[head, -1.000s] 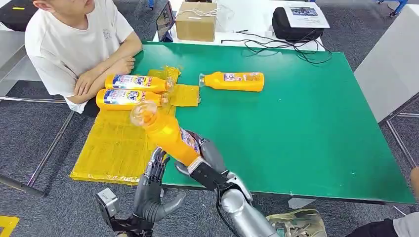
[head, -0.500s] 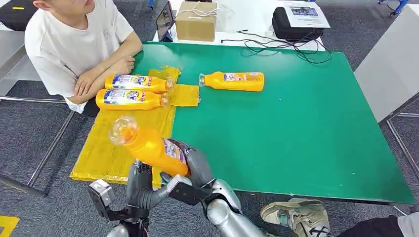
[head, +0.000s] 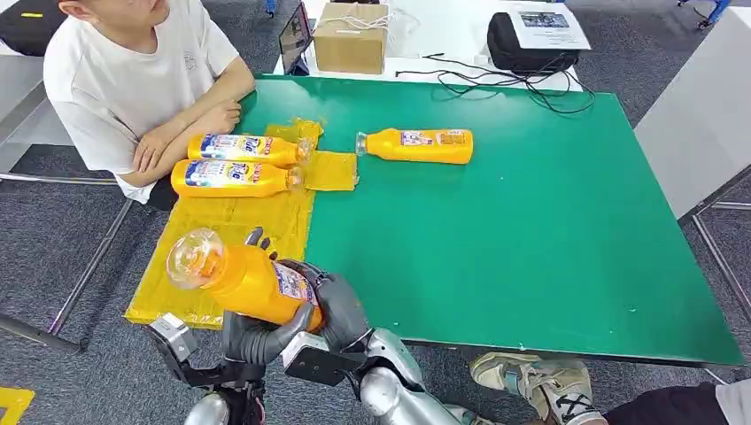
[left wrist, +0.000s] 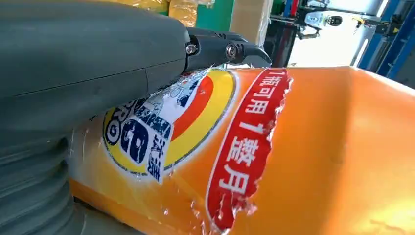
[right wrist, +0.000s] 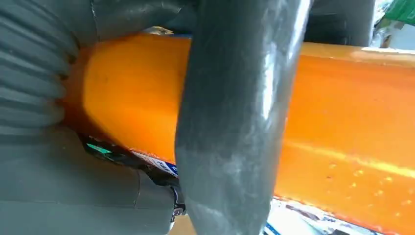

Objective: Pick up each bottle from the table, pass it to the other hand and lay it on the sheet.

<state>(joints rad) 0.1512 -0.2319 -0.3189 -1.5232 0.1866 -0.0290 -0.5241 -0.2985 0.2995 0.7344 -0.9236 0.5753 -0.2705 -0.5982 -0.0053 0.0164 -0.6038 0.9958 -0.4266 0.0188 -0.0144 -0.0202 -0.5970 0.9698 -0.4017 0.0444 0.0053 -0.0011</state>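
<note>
While clamped by the right hand only, treat the held bottle (head: 243, 282) as pre-handover; judged step: readying the pass from right to left. Located at 7 o'clock in the head view, off the near edge of the table (head: 496, 239) and above the near margin of the sheet (head: 190, 266), with the cap tilted toward 10 o'clock.

Status of the right robot hand (head: 332, 305): wrapped around the base end, thumb across the orange body in the right wrist view. Status of the left robot hand (head: 257, 332): open around the label section from beneath, thumb pressed on the label in the left wrist view.

Next move, as judged:
1. Take a firm left grip before opening the right fingers.
2. Withdraw the right arm toward 4 o'clock.
3. Lower the load flat onto bare sheet, at 6 o'clock from the two laid bottles (head: 232, 178).

Remaining work: one far bottle (head: 416, 145), lying at 12 o'clock on the green surface, just beside the sheet's corner.
</note>
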